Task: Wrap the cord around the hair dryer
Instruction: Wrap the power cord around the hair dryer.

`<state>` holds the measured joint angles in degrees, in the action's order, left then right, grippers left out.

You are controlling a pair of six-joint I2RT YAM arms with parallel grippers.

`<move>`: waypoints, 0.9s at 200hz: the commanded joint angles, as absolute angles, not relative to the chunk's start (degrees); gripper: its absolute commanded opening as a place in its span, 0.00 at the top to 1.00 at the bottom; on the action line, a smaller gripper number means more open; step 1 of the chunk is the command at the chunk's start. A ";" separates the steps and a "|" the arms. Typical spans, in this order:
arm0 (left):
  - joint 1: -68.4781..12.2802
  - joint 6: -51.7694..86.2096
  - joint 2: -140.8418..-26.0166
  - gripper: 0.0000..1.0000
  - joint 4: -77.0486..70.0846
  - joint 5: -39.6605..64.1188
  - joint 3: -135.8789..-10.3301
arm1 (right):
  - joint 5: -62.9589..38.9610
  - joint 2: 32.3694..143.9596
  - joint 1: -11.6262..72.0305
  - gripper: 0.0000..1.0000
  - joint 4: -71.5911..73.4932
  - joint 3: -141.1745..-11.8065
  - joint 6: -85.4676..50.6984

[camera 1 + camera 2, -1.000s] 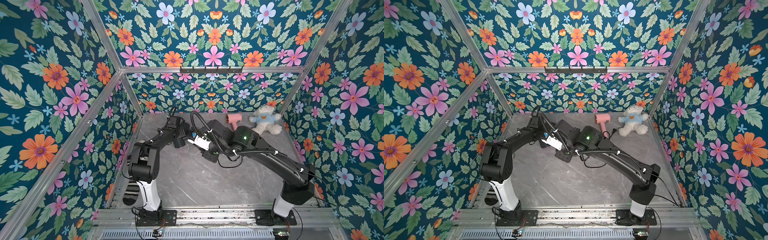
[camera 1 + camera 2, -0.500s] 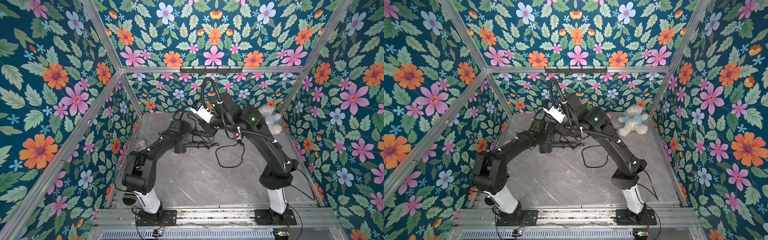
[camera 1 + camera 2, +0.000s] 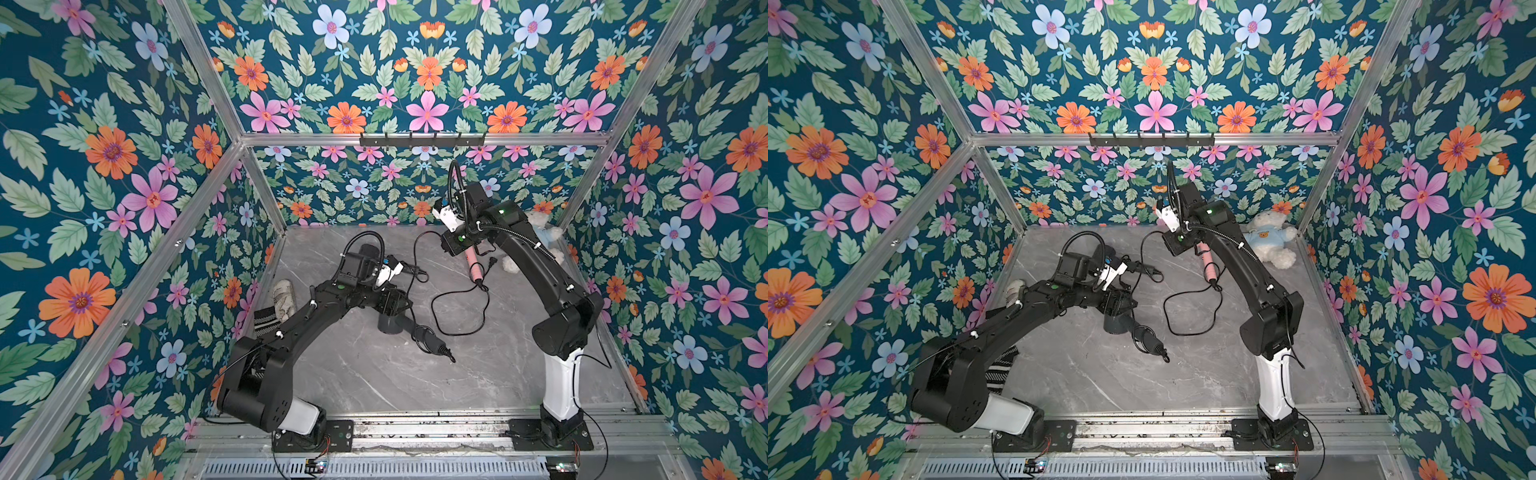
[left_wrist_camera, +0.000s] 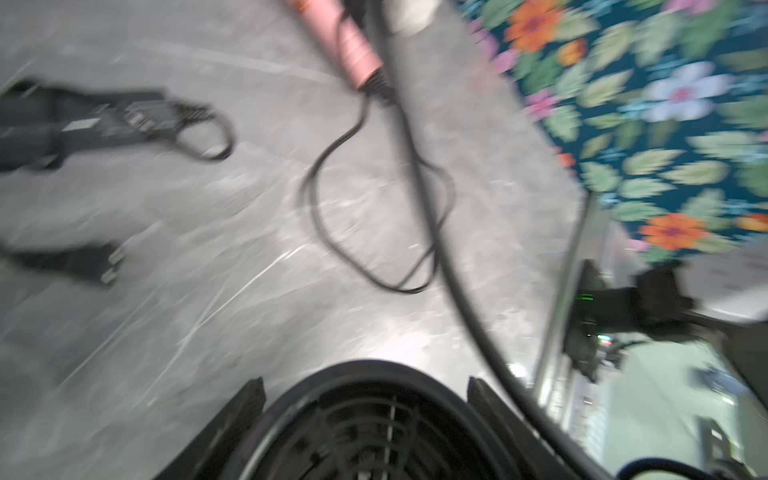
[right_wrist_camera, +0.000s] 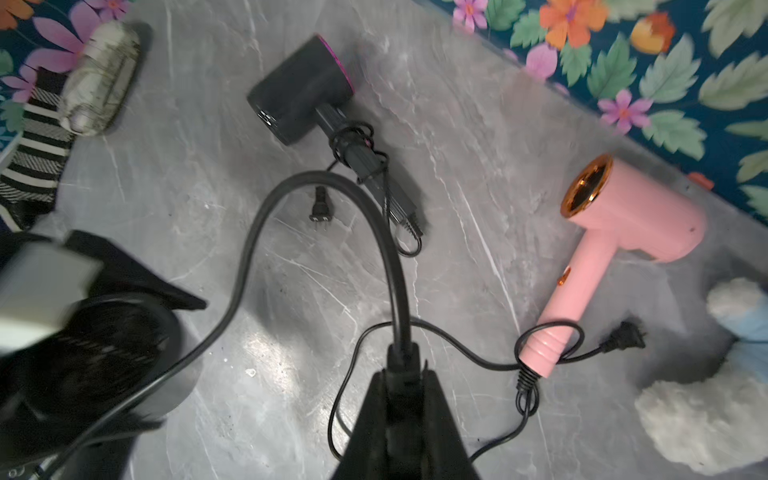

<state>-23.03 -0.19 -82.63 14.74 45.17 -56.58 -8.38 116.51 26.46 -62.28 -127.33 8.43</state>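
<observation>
Now: marble tabletop (image 3: 374,386), floral walls (image 3: 428,108); left claw (image 4: 365,384) clamps dryer (image 4: 374,432), right claw (image 5: 401,370) cord (image 5: 249,257).

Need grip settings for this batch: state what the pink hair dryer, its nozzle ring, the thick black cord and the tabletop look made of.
Pink hair dryer: moulded plastic, matte; even colour, soft highlights. Nozzle ring: gold metallic finish, mirror glints; metal or plated plastic, cannot tell. Thick black cord: rubbery sheath, matte, bends in a smooth arc. Tabletop: grey veined marble look; possibly laminate.

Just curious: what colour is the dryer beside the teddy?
Pink; the dryer shows best in right wrist view.
</observation>
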 commanded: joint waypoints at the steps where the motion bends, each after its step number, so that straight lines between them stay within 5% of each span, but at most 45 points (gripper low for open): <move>1: -20.80 6.35 -79.82 1.00 0.59 57.05 -54.15 | -11.87 116.53 25.41 1.00 -56.90 -121.22 7.11; 56: -13.32 34.19 -77.09 1.00 -22.75 49.01 -49.57 | -12.89 110.68 24.76 1.00 -46.54 -99.38 5.12; 112: -12.00 42.30 -80.07 1.00 -8.11 19.19 -54.83 | -12.43 104.74 28.11 1.00 -41.71 -82.01 2.29; 180: -13.57 36.31 -83.82 1.00 0.68 -17.35 -55.61 | -3.74 95.55 39.38 1.00 -53.43 -80.76 0.16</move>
<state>-12.86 39.79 -82.15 -1.87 0.82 -54.59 -8.71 97.30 36.23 -46.98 -79.00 1.39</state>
